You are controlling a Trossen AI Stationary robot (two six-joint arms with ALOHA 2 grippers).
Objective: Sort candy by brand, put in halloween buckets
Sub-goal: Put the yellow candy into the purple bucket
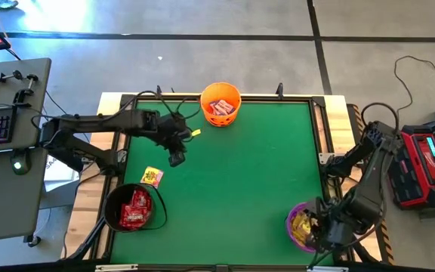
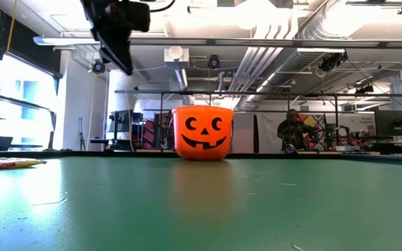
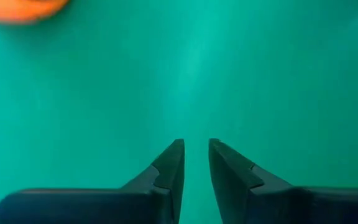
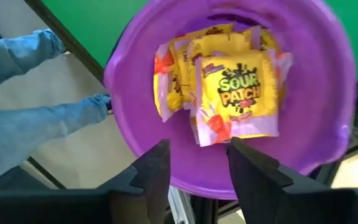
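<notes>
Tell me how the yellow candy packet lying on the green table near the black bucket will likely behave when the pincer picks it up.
The yellow candy packet lies flat and thin, so it is probably light and floppy, likely sagging from one pinched edge. Its wrapper looks shiny, so it may slip. It should not roll.

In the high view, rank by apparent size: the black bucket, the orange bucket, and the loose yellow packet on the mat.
1. black bucket, largest
2. orange bucket, somewhat smaller
3. yellow packet, far smallest
</notes>
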